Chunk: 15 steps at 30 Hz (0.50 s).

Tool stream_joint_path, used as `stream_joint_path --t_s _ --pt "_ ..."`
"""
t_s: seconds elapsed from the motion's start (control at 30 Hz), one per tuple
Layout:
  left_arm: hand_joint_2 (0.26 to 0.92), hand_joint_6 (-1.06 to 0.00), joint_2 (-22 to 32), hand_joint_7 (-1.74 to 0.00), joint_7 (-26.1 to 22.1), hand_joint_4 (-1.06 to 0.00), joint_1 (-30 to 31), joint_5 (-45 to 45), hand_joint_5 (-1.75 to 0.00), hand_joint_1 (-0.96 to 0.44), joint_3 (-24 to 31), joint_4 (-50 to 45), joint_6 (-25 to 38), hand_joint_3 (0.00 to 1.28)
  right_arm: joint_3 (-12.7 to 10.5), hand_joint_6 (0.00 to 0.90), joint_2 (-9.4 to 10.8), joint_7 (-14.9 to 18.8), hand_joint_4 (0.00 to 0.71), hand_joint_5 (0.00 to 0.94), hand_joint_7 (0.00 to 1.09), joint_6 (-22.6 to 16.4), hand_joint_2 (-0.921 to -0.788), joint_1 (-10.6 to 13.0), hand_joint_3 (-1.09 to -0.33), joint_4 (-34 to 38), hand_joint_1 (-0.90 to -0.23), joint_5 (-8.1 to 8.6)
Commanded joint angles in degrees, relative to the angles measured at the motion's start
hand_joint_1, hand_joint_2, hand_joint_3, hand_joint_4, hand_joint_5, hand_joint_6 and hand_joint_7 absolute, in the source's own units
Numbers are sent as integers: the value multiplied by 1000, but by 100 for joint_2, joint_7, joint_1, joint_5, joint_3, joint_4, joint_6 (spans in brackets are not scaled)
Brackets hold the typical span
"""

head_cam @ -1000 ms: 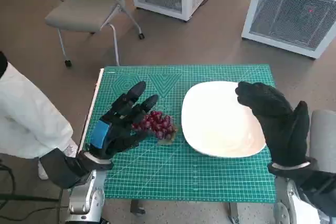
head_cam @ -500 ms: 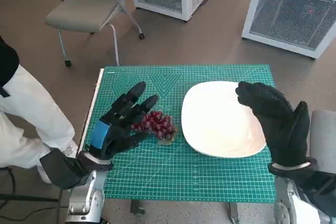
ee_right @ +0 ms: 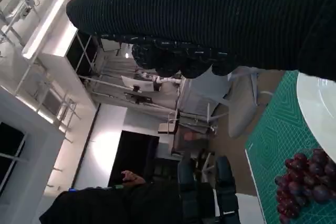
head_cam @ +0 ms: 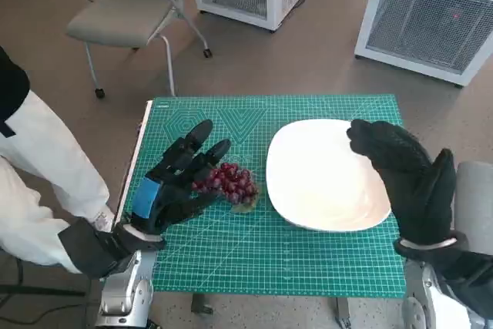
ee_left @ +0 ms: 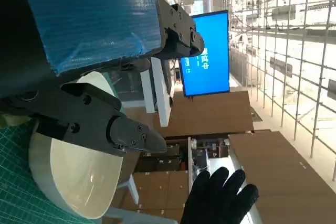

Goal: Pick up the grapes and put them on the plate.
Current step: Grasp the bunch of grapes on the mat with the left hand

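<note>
white plate (head_cam: 323,190) holds nothing; grapes (head_cam: 228,182) lie beside it, under the spread, unclosed left hand (head_cam: 173,182).

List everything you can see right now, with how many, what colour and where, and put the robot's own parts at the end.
Grapes: one bunch, dark red, on the mat left of the plate.
Plate: one, white, on the mat's right half, nothing on it.
Mat: one, green with a grid, covering the table.
Chair: one, grey, on the floor behind the table's left.
Cabinets: two, white with mesh fronts, at the back.
Person: one, white trousers, left of the table.
Left hand: black with blue tape, open, at the grapes.
Right hand: black glove, open, over the plate's right edge.
</note>
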Motion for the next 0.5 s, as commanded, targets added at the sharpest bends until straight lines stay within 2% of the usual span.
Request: stream_joint_path --t_s 0.03,0.33,0.5 --pt "921 -386 25 0 26 -458 82 70 0 -330 -18 -124 -4 76 -16 175 -35 13 414 623 953 17 -921 90 -639 23 -460 -24" --pt "921 -357 200 0 117 -440 28 360 0 -333 -53 -234 -54 78 -23 174 -35 12 413 624 953 16 -921 100 -640 8 -460 -27" --pt "916 -367 1038 -6 74 -419 -189 1388 0 -373 -231 -344 -48 42 -16 174 -36 14 413 625 953 2 -921 119 -639 -8 -460 -40"
